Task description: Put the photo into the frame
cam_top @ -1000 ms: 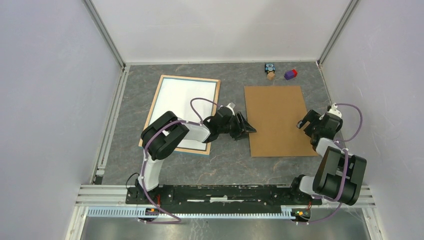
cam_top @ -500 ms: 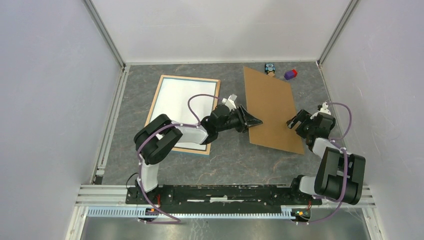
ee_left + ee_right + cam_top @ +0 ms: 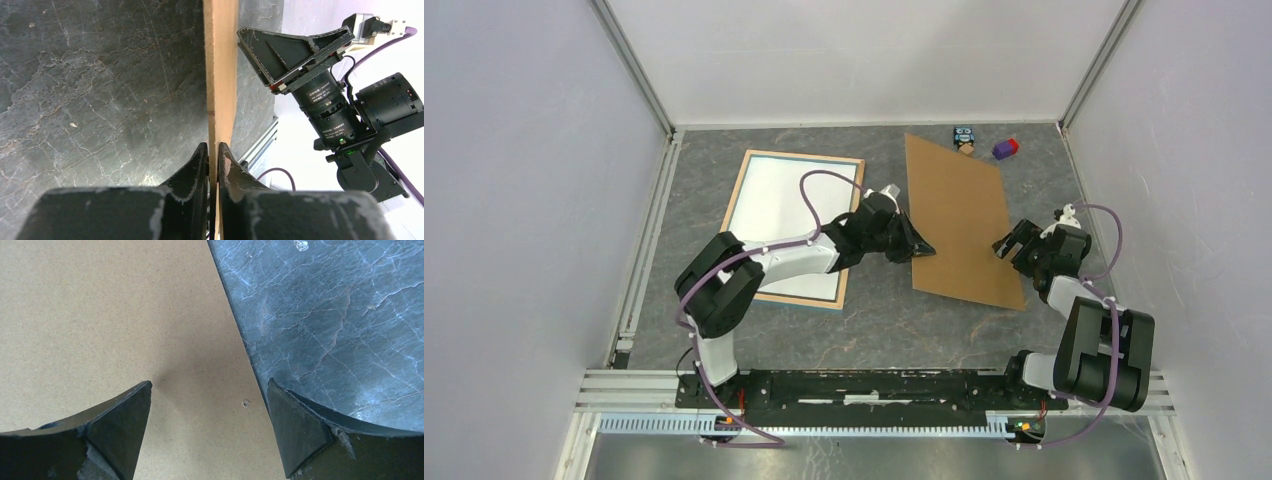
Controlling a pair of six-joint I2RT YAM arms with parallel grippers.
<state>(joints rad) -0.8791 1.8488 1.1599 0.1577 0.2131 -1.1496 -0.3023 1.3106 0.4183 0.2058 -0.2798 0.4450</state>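
Note:
The frame (image 3: 732, 215) lies flat at the left with a pale wood border and a blue near edge. A white sheet (image 3: 789, 225) fills it; no orange-red print shows, so I cannot tell if this is the photo. My left gripper (image 3: 921, 248) is shut on the left edge of the plain brown hardboard sheet (image 3: 959, 215) and holds that edge raised, so the sheet is tilted. The left wrist view shows the jaws (image 3: 213, 150) pinching the board edge (image 3: 220, 60). My right gripper (image 3: 1009, 245) is open and empty over the board's right edge (image 3: 100, 315).
A small toy figure (image 3: 965, 141) and a purple-and-red block (image 3: 1005, 148) sit at the back, just beyond the board's far edge. The right arm's wrist camera (image 3: 325, 105) is to the right of the board. Grey walls enclose the table on the left, back and right.
My left gripper has lifted the hardboard's left edge, so the flat sheet now stands tilted and shifted back. My right gripper has moved left over the board's right edge.

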